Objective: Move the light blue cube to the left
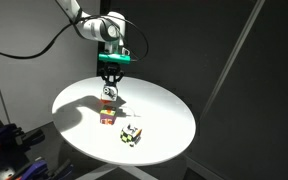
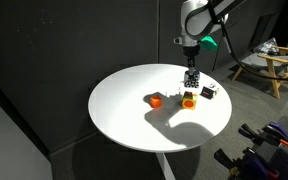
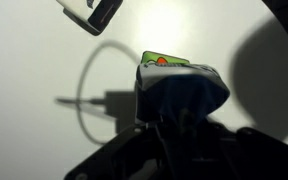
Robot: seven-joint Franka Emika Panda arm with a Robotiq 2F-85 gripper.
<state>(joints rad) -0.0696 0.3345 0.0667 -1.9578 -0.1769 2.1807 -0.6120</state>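
My gripper [image 1: 108, 84] [image 2: 191, 72] is shut on the light blue cube [image 1: 108, 94] [image 2: 191, 80] and holds it well above the round white table [image 1: 169, 115] [image 2: 119, 110]. In the wrist view the cube [image 3: 179, 88] fills the middle, with a pale rim and a shadowed bluish face, clamped between the dark fingers [image 3: 134, 155]. My gripper [image 3: 180, 125] hides the cube's lower part.
A multicoloured cube [image 1: 106, 117] [image 2: 188, 99] sits on the table just below the held cube; a green and orange edge [image 3: 164, 60] shows behind it. The black, white and yellow-green patterned cube [image 1: 131, 134] [image 2: 209, 92] [image 3: 89, 12] lies nearby. A small orange object [image 2: 155, 100] lies farther off.
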